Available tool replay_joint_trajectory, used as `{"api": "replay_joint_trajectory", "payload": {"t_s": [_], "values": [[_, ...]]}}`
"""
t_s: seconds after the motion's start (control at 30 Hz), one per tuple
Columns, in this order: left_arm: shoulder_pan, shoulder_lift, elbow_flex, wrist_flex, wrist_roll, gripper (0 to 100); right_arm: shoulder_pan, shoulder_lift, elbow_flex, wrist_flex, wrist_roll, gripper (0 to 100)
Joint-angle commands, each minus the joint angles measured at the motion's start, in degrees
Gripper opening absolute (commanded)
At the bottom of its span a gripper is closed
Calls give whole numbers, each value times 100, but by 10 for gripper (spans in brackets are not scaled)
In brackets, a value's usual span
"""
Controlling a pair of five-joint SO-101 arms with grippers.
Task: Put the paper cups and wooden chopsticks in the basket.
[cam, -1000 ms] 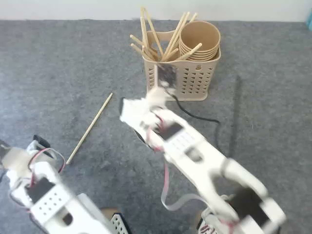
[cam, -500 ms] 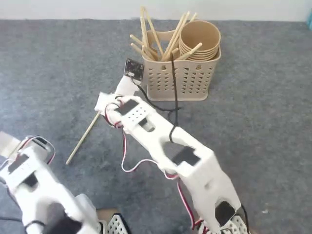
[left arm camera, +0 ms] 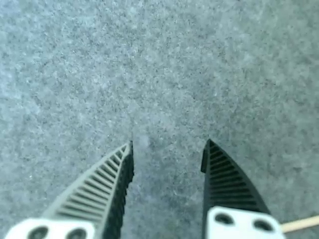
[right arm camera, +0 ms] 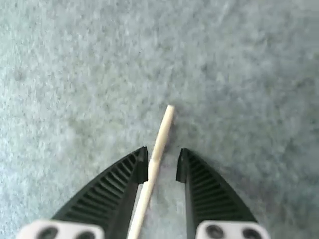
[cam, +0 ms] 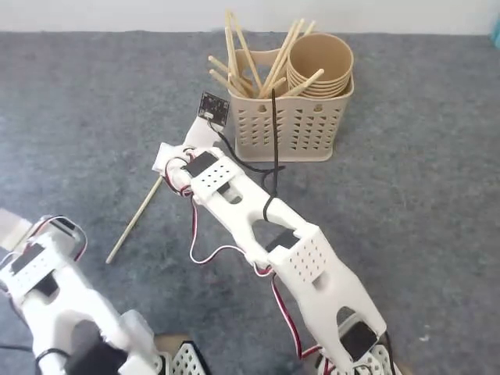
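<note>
On grey carpet (cam: 422, 195), right jaws parted astride chopstick (right arm camera: 161, 139), left jaws parted, basket (cam: 301, 133) near pale wall (cam: 117, 14).

Nothing readable here

No words, numbers, labels or signs that I can make out in any of the views. Only candidate is the little dark board (cam: 214, 108) just left of the basket (cam: 305, 131) in the high view, and whatever's on it is way too small to read.
</note>
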Motion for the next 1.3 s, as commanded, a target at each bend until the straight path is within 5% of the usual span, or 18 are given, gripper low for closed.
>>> {"api": "replay_joint_trajectory", "payload": {"t_s": [0.0, 0.47, 0.93, 1.27], "values": [[53, 9, -295, 9, 62, 210, 110, 92, -580, 40, -35, 113], [53, 9, -295, 18, 53, 210, 198, 1112, -2356, 1402, -35, 4], [79, 9, -286, -9, 53, 210, 136, 1165, -6295, 4743, 325, 7], [97, 9, -286, -88, 35, 210, -75, -224, -6286, 5481, 1152, 7]]}}
